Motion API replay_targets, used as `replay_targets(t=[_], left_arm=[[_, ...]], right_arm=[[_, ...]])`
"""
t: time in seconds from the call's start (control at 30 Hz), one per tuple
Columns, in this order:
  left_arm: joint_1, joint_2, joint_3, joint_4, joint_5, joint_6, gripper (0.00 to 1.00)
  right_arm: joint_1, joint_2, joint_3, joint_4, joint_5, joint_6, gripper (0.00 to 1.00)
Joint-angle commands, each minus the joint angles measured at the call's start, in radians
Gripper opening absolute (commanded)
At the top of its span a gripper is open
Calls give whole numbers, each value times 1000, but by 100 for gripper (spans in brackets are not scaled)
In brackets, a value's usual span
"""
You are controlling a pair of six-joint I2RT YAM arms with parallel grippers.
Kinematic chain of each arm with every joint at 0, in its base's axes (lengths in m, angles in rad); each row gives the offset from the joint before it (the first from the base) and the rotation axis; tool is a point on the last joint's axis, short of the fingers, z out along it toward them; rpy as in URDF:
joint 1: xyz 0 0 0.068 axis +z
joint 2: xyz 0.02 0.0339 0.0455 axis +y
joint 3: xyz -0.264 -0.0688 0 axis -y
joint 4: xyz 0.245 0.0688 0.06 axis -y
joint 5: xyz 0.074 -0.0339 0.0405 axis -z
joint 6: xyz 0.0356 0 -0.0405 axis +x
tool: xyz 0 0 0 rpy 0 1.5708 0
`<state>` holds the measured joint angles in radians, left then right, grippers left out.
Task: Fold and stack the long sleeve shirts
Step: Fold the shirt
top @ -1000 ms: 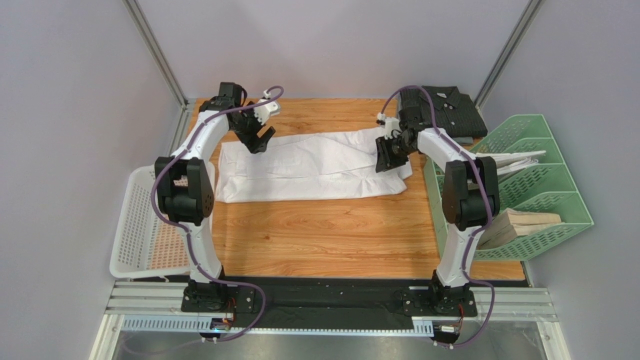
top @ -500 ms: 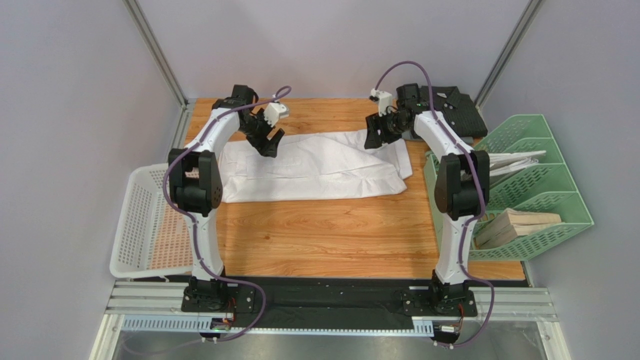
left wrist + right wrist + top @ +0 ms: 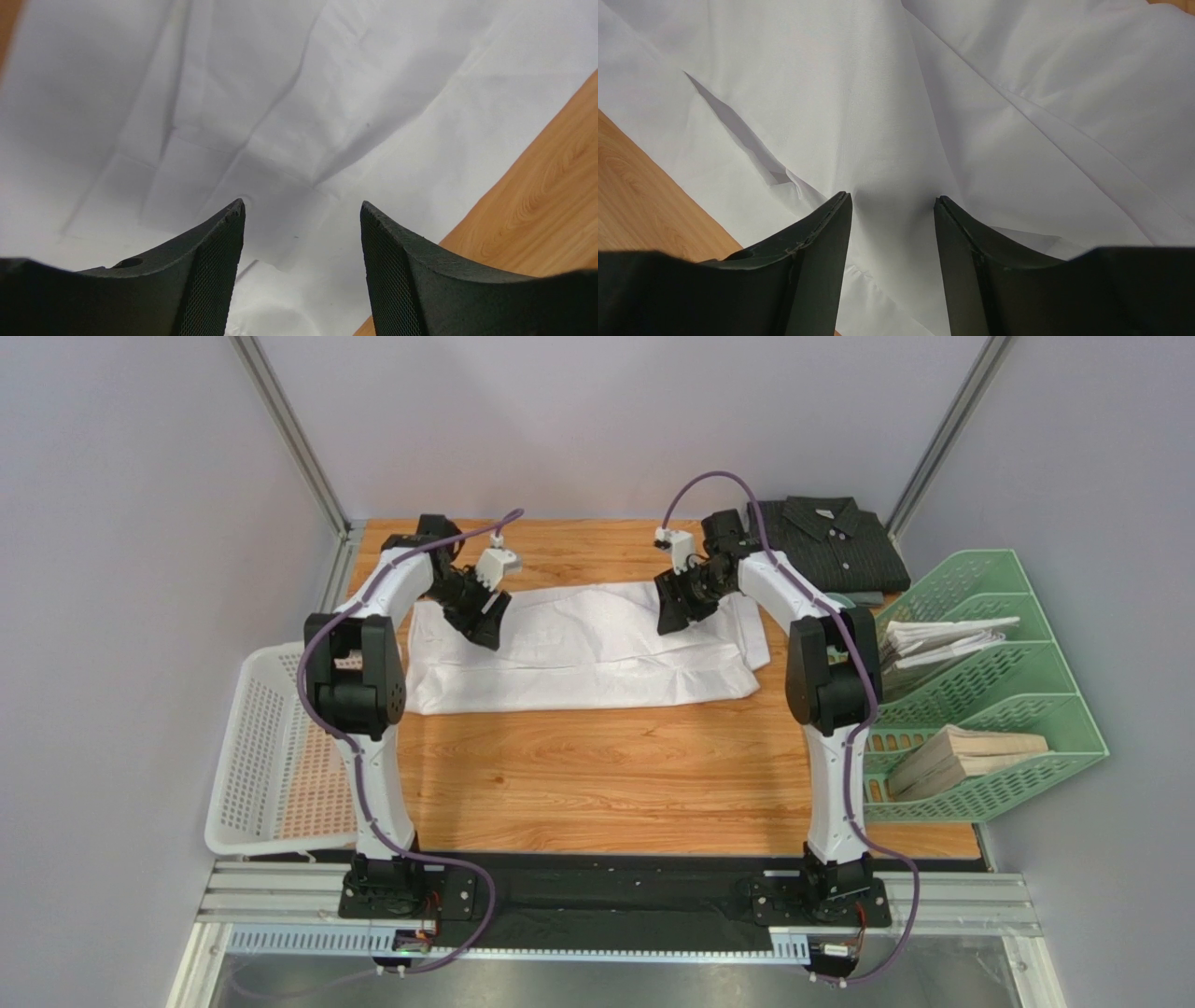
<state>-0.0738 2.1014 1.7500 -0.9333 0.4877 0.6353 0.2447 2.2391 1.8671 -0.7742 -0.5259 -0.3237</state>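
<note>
Looking down from above, you see two shirts on the wooden table [image 3: 617,770]. The white shirt [image 3: 582,647] lies flat across the far half of the table. Its long axis runs left to right, and its left end is a straight edge. You cannot tell from these views which end holds the collar. The dark shirt [image 3: 828,539] sits folded at the far right corner, apart from the white one. It lies button front up with its collar pointing to the far edge.

Two arms reach out to the white shirt, one gripper each. The left gripper [image 3: 481,626] is down on the shirt's left part, about midway between its far and near edges. In the left wrist view its fingers [image 3: 210,273] stand wide apart, released, with creased white cloth showing between them. The right gripper [image 3: 673,609] is down on the shirt's right part. In the right wrist view its fingers [image 3: 822,266] stand apart more narrowly, not clenched. The cloth rises in a soft ridge into the gap between them.

One white mesh basket [image 3: 267,756] hangs off the table's left edge. One green file rack [image 3: 1010,700] holding papers stands at the right.
</note>
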Motion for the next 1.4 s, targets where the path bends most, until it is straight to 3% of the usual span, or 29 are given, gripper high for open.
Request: replay_targets(t=[0.0, 0.13, 0.23, 0.27, 0.7, 0.8, 0.93, 1.03, 1.23, 1.37], left_arm=[[5, -78, -84, -21, 9, 29, 67], [23, -80, -80, -12, 14, 6, 66], [25, -80, -73, -7, 3, 1, 66], [25, -80, -72, -4, 0, 1, 66], [43, -96, -96, 97, -97, -68, 73], [43, -90, -77, 100, -118, -74, 74], [43, -84, -63, 99, -135, -60, 75], [43, -77, -50, 96, -162, -51, 75], [40, -54, -44, 96, -225, -39, 75], [40, -41, -70, 103, -271, -32, 74]], right_arm=[[1, 31, 47, 3, -14, -35, 45], [7, 63, 87, -8, 6, -37, 38], [11, 71, 106, -7, 10, -38, 14], [14, 71, 110, -2, 24, -35, 0], [19, 103, 199, 38, 122, -51, 0], [30, 117, 198, -10, 165, -84, 10], [25, 44, 123, -28, 250, -121, 35], [16, -4, 96, -42, 285, -141, 44], [-4, -145, 63, -99, 319, -100, 45], [2, -248, -78, -114, 296, -57, 47]])
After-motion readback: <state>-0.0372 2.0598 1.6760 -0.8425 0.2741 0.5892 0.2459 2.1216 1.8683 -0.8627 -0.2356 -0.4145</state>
